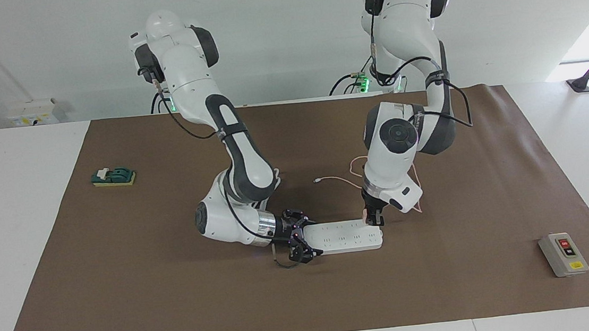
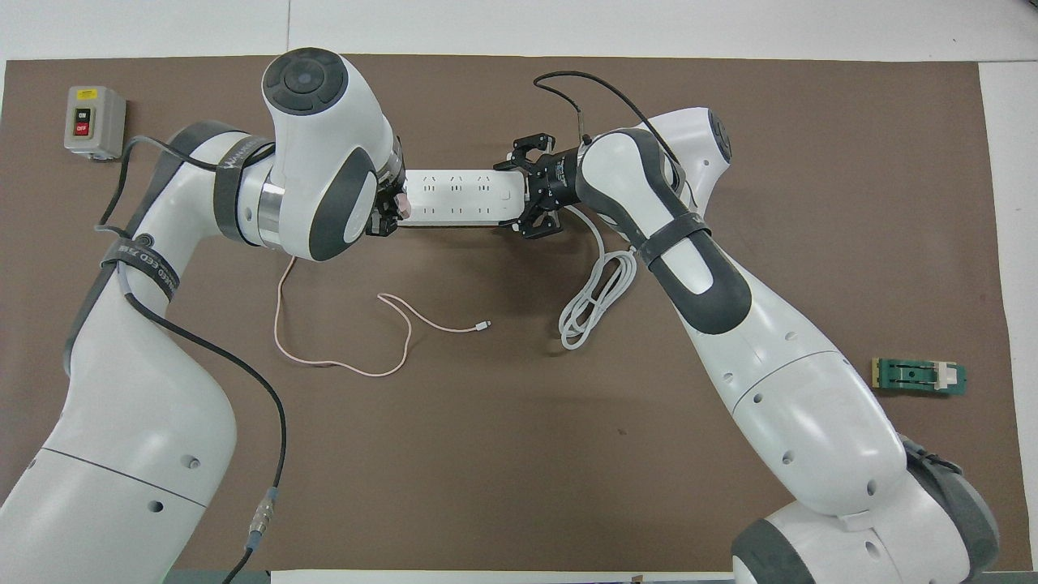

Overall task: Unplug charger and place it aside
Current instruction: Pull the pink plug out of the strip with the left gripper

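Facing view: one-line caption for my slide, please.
Left gripper shut on the pink charger at the power strip, whose other end the right gripper steadies.

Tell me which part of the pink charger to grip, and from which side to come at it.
Grip the charger by the two side faces of its small cube body, coming straight down from above. It stands at the left arm's end of the power strip, so an upward pull should free it. The left pincer is already shut on it that way, while the right pincer holds the strip's other end.
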Controlling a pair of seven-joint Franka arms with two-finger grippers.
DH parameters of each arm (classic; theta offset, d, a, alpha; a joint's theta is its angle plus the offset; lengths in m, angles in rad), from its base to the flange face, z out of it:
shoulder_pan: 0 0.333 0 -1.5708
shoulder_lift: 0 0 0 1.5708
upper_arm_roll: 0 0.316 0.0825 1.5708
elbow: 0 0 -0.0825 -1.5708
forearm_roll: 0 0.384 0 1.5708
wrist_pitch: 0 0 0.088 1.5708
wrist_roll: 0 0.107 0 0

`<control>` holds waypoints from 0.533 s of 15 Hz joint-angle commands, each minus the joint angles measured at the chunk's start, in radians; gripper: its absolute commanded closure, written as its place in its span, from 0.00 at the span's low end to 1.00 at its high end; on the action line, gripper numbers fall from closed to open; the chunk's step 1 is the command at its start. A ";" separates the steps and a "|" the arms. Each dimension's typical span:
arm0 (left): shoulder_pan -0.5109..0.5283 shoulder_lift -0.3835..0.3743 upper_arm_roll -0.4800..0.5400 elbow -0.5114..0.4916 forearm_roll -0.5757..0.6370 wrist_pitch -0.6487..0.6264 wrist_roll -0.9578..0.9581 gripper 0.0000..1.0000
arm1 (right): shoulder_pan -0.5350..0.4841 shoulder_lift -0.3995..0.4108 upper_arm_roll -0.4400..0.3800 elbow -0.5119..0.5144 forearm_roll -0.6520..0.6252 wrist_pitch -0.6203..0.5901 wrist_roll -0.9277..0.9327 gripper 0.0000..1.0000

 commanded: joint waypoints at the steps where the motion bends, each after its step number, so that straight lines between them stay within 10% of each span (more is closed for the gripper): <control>1: -0.010 -0.041 0.014 0.002 0.015 -0.055 0.013 1.00 | 0.001 0.012 0.007 0.000 -0.003 0.035 -0.060 0.82; 7: -0.003 -0.095 0.014 -0.025 0.012 -0.107 0.343 1.00 | 0.001 0.012 0.007 0.003 -0.001 0.030 -0.055 0.70; 8: -0.003 -0.104 0.015 -0.030 0.013 -0.122 0.428 1.00 | 0.001 0.012 0.007 0.003 -0.001 0.030 -0.052 0.54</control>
